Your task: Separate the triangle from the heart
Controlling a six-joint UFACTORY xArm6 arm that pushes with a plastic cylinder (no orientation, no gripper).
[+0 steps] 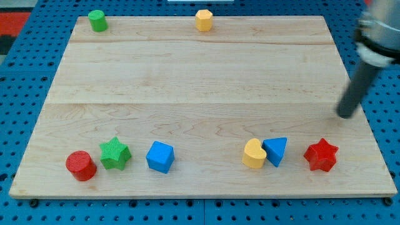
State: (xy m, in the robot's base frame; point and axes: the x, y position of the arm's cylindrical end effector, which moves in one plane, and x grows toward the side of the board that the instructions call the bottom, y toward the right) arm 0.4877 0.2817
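A blue triangle (pixel 275 150) lies near the view's bottom right, touching the yellow heart (pixel 254 154) on its left. A red star (pixel 321 155) sits just right of the triangle, apart from it. My tip (pixel 345 115) is above and to the right of the triangle, near the board's right edge, touching no block.
A red cylinder (pixel 80 165), a green star (pixel 114 153) and a blue cube (pixel 160 156) stand in a row at the bottom left. A green cylinder (pixel 97 20) and a yellow hexagon (pixel 204 20) sit at the top edge of the wooden board (pixel 200 81).
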